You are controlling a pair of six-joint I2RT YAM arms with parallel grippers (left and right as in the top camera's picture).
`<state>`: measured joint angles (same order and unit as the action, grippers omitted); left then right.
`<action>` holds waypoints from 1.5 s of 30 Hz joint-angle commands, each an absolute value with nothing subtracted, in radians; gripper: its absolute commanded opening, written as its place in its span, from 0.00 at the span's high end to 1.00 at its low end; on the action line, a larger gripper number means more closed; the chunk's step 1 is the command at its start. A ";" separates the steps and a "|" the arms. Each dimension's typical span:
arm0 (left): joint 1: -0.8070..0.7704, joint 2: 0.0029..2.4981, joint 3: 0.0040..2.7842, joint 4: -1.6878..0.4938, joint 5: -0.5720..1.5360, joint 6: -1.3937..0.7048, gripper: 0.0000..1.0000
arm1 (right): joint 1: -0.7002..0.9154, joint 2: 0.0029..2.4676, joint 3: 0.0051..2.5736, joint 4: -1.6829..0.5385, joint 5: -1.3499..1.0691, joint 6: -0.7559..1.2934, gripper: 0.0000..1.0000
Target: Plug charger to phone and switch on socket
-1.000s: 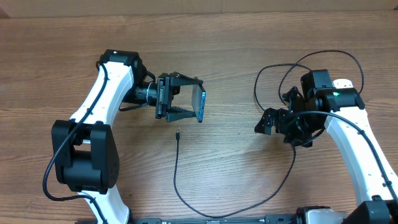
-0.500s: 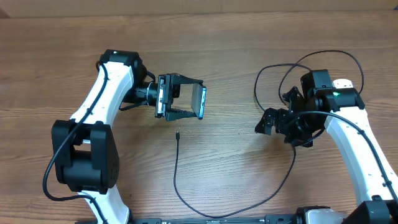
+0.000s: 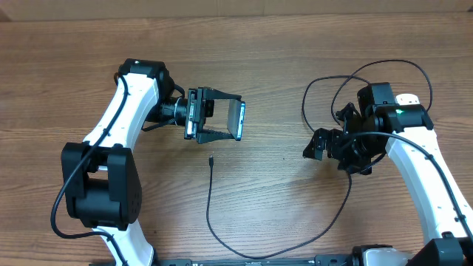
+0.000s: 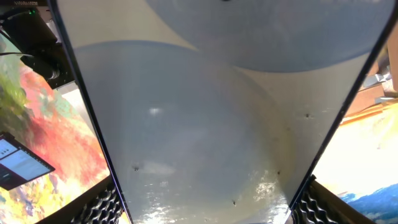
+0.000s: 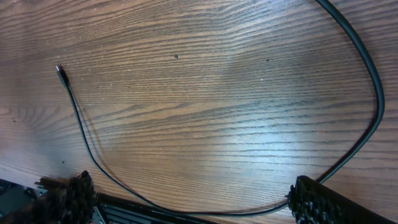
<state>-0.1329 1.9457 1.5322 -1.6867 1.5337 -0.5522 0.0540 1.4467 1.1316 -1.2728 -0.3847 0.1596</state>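
One phone [image 3: 237,118], one charger [image 3: 209,210] and two arms are in view. Left of the bench's [image 3: 281,44] middle, the left claw [image 3: 233,120] is clamped on the phone across its short side. The phone stands close to upright, its long axis rising from the bench and its short axis running from far edge to near edge. The screen faces back at the left wrist, whose view is filled by the phone [image 4: 205,124], pale blue and white, with finger pads [image 4: 102,205] at both lower corners. Which end is up I cannot tell.

The charger's tip [image 3: 211,159] lies flat just nearward of the phone, apart from it, pointing at the far edge. Its cable runs toward the near edge, bends right along it, then climbs to the right arm and loops beyond it by the far right corner.

The right claw [image 3: 330,153] hangs over the bench right of middle, fingers [image 5: 62,199] wide apart with nothing between them. In its view the tip [image 5: 60,71] lies well apart, at upper left.
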 commanded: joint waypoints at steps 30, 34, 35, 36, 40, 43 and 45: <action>-0.131 1.915 1.534 -1.135 0.889 -0.223 0.96 | 0.073 1.450 1.151 -1.150 -0.533 0.155 0.00; -0.130 1.915 1.534 -1.140 1.044 -0.078 0.96 | 0.090 1.450 1.151 -1.150 -0.533 0.155 0.00; -0.130 1.915 1.534 -1.140 1.080 -0.049 0.96 | 0.091 1.450 1.151 -1.150 -0.533 0.155 0.00; -0.130 1.915 1.534 -1.140 1.121 -0.023 0.96 | 0.092 1.450 1.151 -1.151 -0.533 0.155 0.00; -0.128 1.915 1.534 -1.139 1.231 0.005 0.96 | 0.098 1.450 1.151 -1.166 -0.535 0.156 0.00; -0.118 1.915 1.534 -1.134 1.293 0.004 0.96 | 0.127 1.450 1.146 -1.168 -0.550 0.156 0.00; -0.105 1.915 1.534 -1.124 1.315 -0.005 0.96 | 0.155 1.450 1.140 -1.164 -0.553 0.163 0.00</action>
<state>-0.1261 1.9457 1.5318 -1.1328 1.1683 -0.0479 0.1173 1.4467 1.1316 -1.1698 -0.5282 0.1608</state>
